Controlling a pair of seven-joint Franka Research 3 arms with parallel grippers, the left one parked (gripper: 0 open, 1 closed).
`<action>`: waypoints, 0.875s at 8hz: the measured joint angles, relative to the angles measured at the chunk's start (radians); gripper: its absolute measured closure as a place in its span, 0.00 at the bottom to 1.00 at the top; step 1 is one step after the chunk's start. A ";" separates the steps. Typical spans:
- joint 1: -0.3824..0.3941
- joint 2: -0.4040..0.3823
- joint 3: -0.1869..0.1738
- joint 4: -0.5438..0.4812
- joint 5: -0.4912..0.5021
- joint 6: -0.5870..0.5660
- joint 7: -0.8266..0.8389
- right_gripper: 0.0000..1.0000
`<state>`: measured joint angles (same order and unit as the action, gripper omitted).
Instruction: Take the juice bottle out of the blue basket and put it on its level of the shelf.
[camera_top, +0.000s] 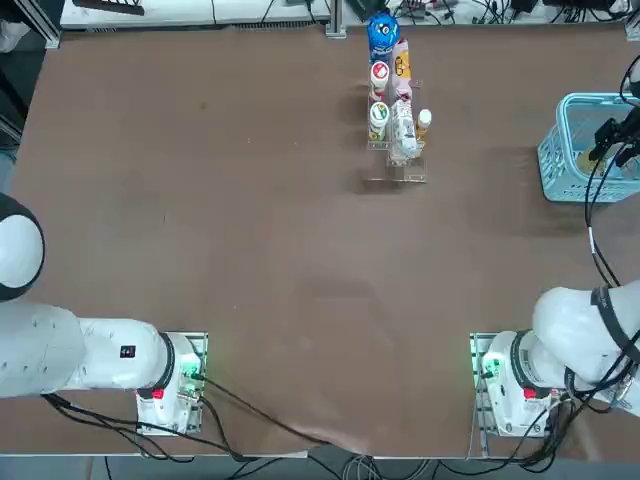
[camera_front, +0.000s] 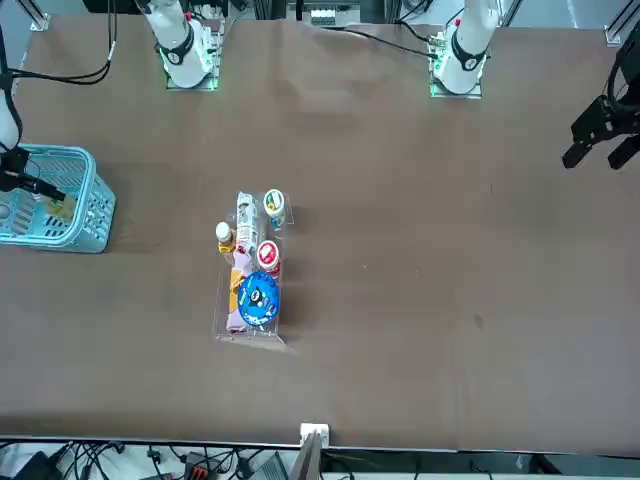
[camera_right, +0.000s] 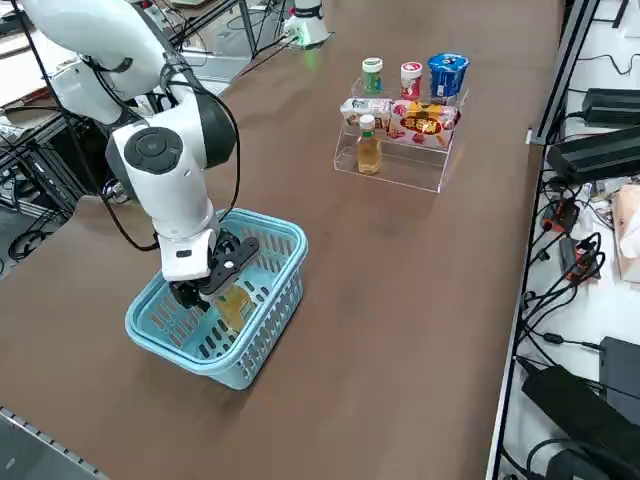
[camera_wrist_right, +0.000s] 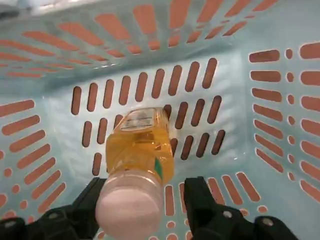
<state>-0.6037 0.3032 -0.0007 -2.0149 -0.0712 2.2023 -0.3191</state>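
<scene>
Down inside the blue basket (camera_right: 262, 232), at the table's (camera_top: 250, 250) right edge, the right end effector (camera_wrist_right: 145, 202) straddles the juice bottle (camera_wrist_right: 140, 145) near its white cap, fingers (camera_wrist_right: 200, 200) apart and seemingly not yet gripping. This looks like the grasping step; closing and lifting clear comes next. Far across the table stands the shelf (camera_right: 395, 165), crowded with bottles. From overhead, the arm only partly hides the bottle.
</scene>
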 joint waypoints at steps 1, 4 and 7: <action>0.000 0.000 0.000 0.000 0.000 0.000 0.000 0.13; 0.000 -0.001 0.004 0.002 0.000 0.000 -0.001 0.13; 0.000 -0.001 0.006 0.002 0.000 0.000 -0.001 0.15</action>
<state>-0.6035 0.3019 0.0050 -2.0125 -0.0711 2.2024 -0.3199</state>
